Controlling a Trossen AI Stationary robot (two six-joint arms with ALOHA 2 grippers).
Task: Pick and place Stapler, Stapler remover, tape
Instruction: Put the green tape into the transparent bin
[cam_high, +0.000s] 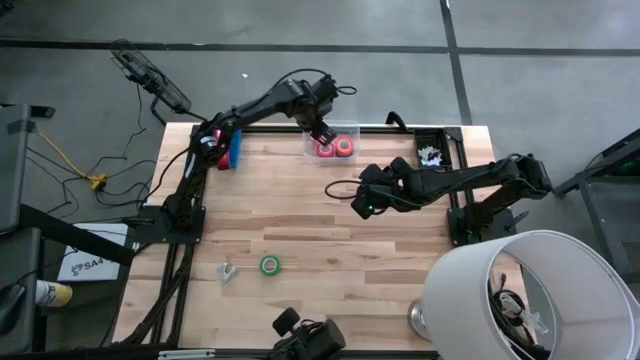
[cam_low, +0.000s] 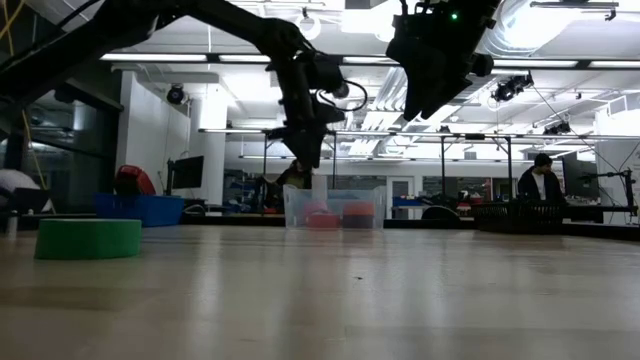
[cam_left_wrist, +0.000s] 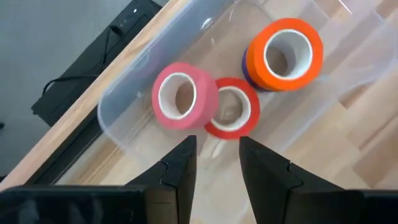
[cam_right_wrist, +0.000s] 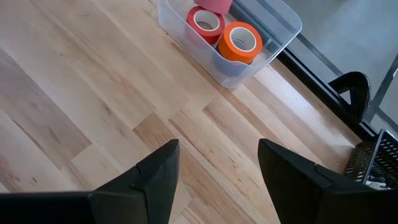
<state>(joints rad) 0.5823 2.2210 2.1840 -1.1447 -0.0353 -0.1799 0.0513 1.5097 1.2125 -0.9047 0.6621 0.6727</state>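
Three rolls of tape already lie inside the clear bin (cam_left_wrist: 323, 93) at the far edge of the table (cam_high: 330, 215): a pink roll (cam_left_wrist: 184, 96), a thin red roll (cam_left_wrist: 232, 107) leaning against it, and an orange roll (cam_left_wrist: 285, 53) that seems to sit on something purple. The left gripper (cam_high: 322, 135) hangs just above the bin, its fingers a narrow gap apart with nothing between them, so a drop-off looks just finished. The right gripper (cam_high: 362, 203) hovers over bare wood near the table's middle, its jaws spread wide and empty. Still out on the table are one green roll (cam_high: 270, 265) near the front edge and, just beside it, one small pale piece (cam_high: 229, 272) that may be the staple remover. No stapler can be made out with any certainty. By this count the taping job is mostly done and the rest remains.
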